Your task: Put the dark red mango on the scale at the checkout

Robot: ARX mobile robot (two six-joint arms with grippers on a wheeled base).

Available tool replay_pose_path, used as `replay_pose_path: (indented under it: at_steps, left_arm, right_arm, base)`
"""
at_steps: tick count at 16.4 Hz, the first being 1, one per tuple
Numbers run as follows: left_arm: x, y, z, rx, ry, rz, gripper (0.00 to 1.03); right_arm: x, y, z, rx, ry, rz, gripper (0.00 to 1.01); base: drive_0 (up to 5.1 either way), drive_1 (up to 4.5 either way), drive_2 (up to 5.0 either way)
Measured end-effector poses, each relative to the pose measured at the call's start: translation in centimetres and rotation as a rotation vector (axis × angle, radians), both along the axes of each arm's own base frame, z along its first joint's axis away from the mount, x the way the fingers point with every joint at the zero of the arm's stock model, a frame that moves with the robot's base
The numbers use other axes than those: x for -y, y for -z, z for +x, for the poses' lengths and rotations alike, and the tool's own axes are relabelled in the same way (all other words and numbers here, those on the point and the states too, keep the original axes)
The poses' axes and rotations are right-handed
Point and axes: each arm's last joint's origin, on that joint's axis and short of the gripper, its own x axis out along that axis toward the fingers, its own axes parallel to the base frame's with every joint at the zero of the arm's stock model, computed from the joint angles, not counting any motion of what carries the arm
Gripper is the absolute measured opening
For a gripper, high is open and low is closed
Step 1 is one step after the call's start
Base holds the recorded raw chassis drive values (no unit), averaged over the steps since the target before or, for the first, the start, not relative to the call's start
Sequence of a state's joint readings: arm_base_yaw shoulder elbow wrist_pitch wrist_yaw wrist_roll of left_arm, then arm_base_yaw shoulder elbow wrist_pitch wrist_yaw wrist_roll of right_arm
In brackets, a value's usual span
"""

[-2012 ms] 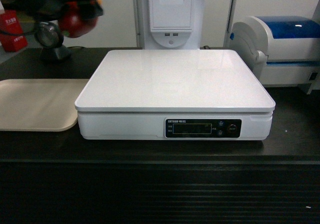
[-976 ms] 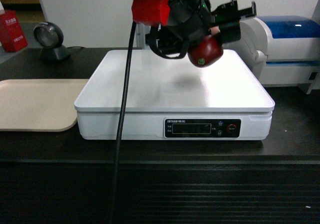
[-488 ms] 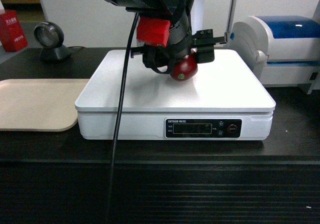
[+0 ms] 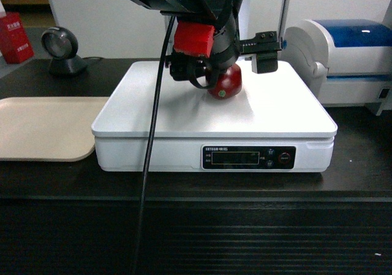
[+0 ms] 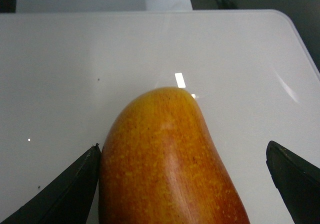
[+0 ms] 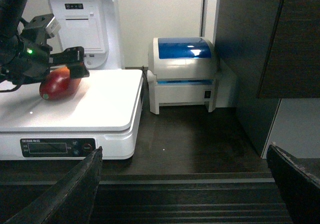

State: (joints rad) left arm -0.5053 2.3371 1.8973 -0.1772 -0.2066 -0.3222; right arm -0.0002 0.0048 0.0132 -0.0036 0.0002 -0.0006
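The dark red mango (image 4: 226, 83) lies on the flat white top of the scale (image 4: 184, 113), a little above the middle of the head frame, its green sticker dot facing front. The left hand (image 4: 236, 57) hangs right over it, released: in the left wrist view one finger (image 5: 60, 194) touches the fruit's left side at the lower left, the other stands well apart at the lower right. The right hand (image 6: 182, 194) is spread wide, holding nothing, low before the black surface (image 6: 200, 144), well away from the white-and-blue printer (image 6: 185, 72).
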Motion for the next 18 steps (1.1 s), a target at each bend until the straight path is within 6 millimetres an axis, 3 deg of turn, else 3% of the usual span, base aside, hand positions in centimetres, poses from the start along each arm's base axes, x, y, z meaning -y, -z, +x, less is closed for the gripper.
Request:
replay_pose_path:
  at_steps: [2, 5, 9, 10, 13, 15, 17, 18]
  left_arm:
    - [-0.1, -1.0, -0.2, 0.063, 0.009, 0.024, 0.98]
    - [-0.6, -4.8, -1.4, 0.238, 0.067, 0.042, 0.98]
    - [-3.0, -9.8, -5.4, 0.481, 0.247, -0.040, 0.98]
    - [-4.6, -10.4, -6.1, 0.507, 0.233, -0.046, 0.98]
    - [-12.2, -11.1, -7.7, 0.538, 0.094, -0.036, 0.98]
    - [-17.1, -11.8, -9.8, 0.563, -0.008, -0.045, 0.98]
    - [-21.0, -12.4, -13.8, 0.652, -0.173, 0.027, 0.82]
    - [-22.3, -11.4, -16.5, 0.677, -0.207, 0.049, 0.69]
  right_arm:
    - [0.0, 0.0, 0.0, 0.000, 0.000, 0.000, 0.98]
    - [0.0, 0.0, 0.0, 0.000, 0.000, 0.000, 0.98]
    - [0.0, 0.0, 0.0, 0.000, 0.000, 0.000, 0.98]
    - [0.0, 0.0, 0.0, 0.000, 0.000, 0.000, 0.98]
    - [0.0, 0.0, 0.0, 0.000, 0.000, 0.000, 0.98]
    - [0.0, 0.0, 0.0, 0.000, 0.000, 0.000, 0.98]
    - [0.0, 0.0, 0.0, 0.000, 0.000, 0.000, 0.98]
    - [0.0, 0.0, 0.0, 0.000, 0.000, 0.000, 0.98]
  base:
    - [0.0, 0.00, 0.0]
    - [0.0, 0.00, 0.0]
    - [0.0, 0.00, 0.0]
    - [0.0, 0.00, 0.0]
    - [0.0, 0.00, 0.0]
    - [0.0, 0.00, 0.0]
    - [0.0, 0.00, 0.0]
    - [0.0, 0.00, 0.0]
